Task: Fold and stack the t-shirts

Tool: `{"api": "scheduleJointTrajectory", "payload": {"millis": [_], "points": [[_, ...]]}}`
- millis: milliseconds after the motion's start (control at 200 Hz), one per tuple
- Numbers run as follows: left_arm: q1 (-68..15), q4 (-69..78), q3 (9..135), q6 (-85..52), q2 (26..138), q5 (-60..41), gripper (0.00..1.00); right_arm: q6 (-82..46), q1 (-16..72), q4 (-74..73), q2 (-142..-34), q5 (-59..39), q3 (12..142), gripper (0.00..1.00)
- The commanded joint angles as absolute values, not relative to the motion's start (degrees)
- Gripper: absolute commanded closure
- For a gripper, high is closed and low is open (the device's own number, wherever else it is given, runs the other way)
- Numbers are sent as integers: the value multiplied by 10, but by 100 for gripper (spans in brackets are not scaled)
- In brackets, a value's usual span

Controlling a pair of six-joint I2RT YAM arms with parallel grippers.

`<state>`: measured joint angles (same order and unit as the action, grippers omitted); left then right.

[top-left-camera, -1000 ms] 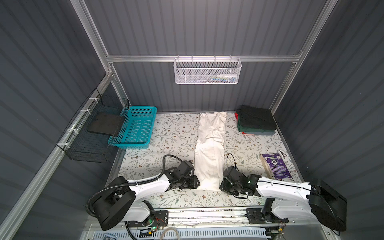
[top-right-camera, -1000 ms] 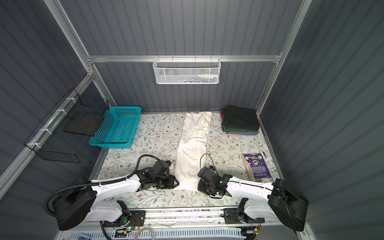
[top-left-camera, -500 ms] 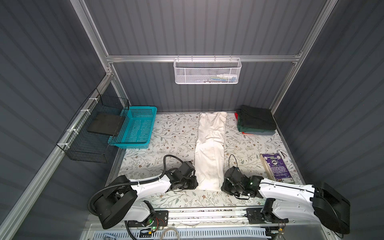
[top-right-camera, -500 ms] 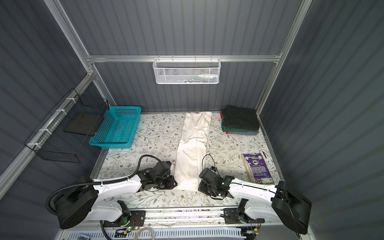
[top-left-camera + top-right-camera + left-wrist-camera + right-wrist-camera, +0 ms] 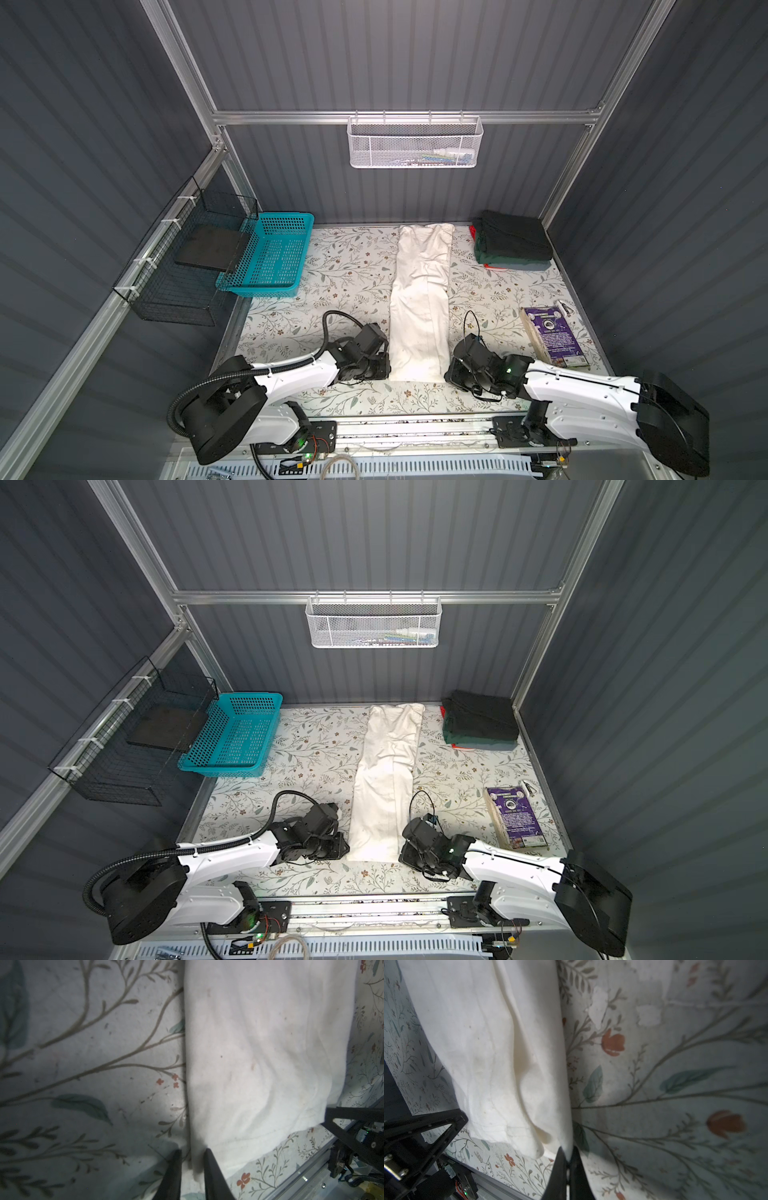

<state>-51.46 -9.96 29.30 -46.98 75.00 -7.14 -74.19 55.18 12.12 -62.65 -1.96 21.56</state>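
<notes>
**Left.** The left gripper (image 5: 193,1150) sits at the near left corner of the off-white t-shirt (image 5: 419,299). Its jaws are drawn in narrowly, with the folded edge of the hem between them. The hold looks shallow, right at the edge. The teal basket (image 5: 270,257) stands well apart and is no obstacle.

**Centre.** The t-shirt lies on the tabletop (image 5: 332,282) as a long narrow strip with its sides folded in. It runs from the near edge to the back wall, and some creasing shows about the middle.

**Right.** The right gripper (image 5: 568,1149) is clamped fully on the near right corner, with fabric pinched between its tips. A loose ridge of cloth lies just beside it. The stack of folded shirts (image 5: 511,241) rests in the far right corner.

**Assessment.** The step in hand appears to be the crosswise fold, carrying the near hem toward the collar.

**Recommendation.** Lift both corners together and level, and keep the hem taut between them without stretching it. Travel straight along the strip and lay the hem down square so the side edges align.

**Risk.** The left hold may slip, or uneven height may skew the fold.
</notes>
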Motion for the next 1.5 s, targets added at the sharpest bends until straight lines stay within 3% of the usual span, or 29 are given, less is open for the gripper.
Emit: {"api": "scheduleJointTrajectory", "payload": {"millis": [0, 375, 560, 680, 805, 900, 1496], "points": [[-518, -127, 292, -470, 758, -65, 75, -744, 555, 123, -634, -15, 207, 100], [-518, -108, 292, -473, 763, -76, 70, -746, 555, 113, -637, -19, 207, 100], [-519, -101, 293, -473, 776, -76, 75, -745, 555, 112, -637, -18, 208, 100], [-521, -98, 299, -471, 784, -76, 85, -745, 555, 112, -637, -19, 208, 100], [-522, -105, 313, -465, 792, -72, 89, -745, 555, 118, -637, -22, 213, 100], [-524, -106, 322, -462, 797, -71, 100, -740, 555, 117, -630, -30, 220, 100], [-538, -161, 341, -466, 730, -31, 100, -739, 570, 151, -590, -19, 238, 100]]}}
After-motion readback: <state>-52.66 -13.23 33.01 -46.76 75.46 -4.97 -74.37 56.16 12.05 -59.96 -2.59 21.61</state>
